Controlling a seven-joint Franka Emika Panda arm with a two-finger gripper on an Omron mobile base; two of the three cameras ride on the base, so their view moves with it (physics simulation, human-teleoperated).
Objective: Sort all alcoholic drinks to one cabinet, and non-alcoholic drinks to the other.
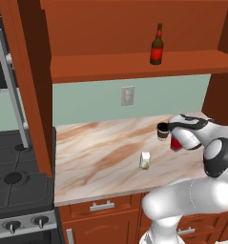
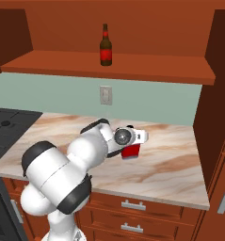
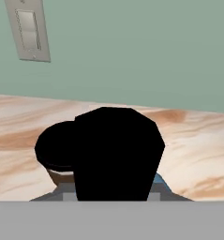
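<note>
Marbled bench (image 1: 96, 157) nearest, carton (image 1: 144, 160) standing on it; beyond, cup (image 1: 162, 131) beside red bottle (image 2: 131, 150) under gripper (image 1: 175, 138), finger state impossible to tell. Farthest, brown bottle (image 1: 157, 46) already on cabinet shelf (image 1: 129, 66); three drinks left.

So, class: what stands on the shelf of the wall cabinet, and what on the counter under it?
On the shelf: a brown bottle. On the counter below: a white carton, a dark cup and a red bottle, mostly covered by the gripper.
</note>
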